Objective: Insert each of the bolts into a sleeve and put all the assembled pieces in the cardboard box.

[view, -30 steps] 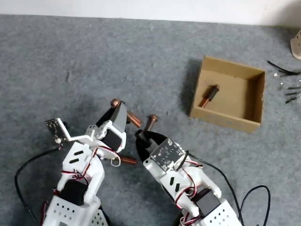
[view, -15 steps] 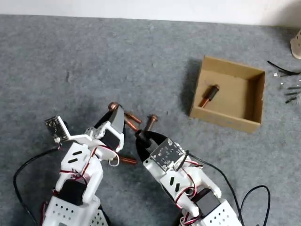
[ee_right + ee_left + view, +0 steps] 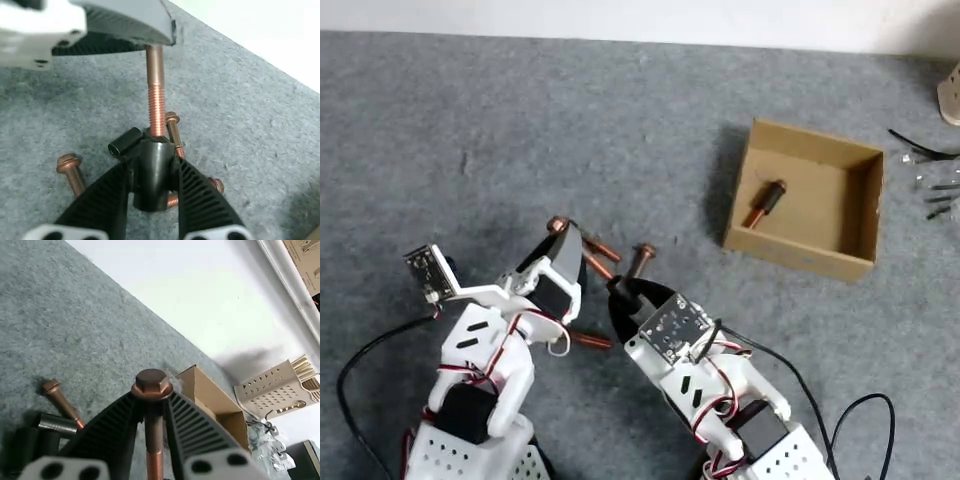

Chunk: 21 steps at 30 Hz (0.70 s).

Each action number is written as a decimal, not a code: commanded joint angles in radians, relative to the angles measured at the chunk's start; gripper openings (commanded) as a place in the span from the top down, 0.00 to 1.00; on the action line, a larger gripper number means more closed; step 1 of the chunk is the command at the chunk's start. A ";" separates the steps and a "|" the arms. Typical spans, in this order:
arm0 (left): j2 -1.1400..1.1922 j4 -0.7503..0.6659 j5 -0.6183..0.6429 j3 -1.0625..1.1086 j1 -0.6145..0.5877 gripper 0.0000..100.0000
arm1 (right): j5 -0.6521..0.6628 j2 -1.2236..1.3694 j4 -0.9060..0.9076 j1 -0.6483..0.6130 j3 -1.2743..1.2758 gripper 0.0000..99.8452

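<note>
- Left gripper (image 3: pixel 151 407) clamps a copper bolt (image 3: pixel 152 385), well apart from the cardboard box (image 3: pixel 798 256).
- Right gripper (image 3: pixel 152 166), nearer that box, grips a sleeve (image 3: pixel 149 186) with the threaded bolt's tip at its mouth.

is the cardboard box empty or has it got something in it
Not empty: one bolt in a sleeve lies on the floor of the cardboard box.
</note>
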 commanded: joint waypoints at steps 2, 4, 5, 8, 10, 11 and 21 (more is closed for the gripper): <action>-0.002 0.002 0.008 -0.079 0.065 1.00 | 0.012 -0.016 -0.002 -0.002 0.102 1.00; -0.002 0.002 0.008 -0.082 0.067 1.00 | 0.012 -0.016 -0.002 -0.001 0.102 1.00; -0.002 0.002 0.008 -0.082 0.067 1.00 | 0.012 -0.016 -0.002 -0.001 0.102 1.00; -0.002 -0.003 0.008 -0.085 0.067 1.00 | 0.012 -0.016 -0.002 0.001 0.102 1.00; -0.002 0.003 0.008 -0.099 0.067 1.00 | 0.012 -0.018 -0.004 0.021 0.102 1.00; -0.002 0.003 0.008 -0.101 0.064 1.00 | 0.012 -0.018 -0.004 0.030 0.102 1.00; -0.002 0.097 0.008 -0.131 0.073 1.00 | 0.012 -0.019 -0.004 0.035 0.102 1.00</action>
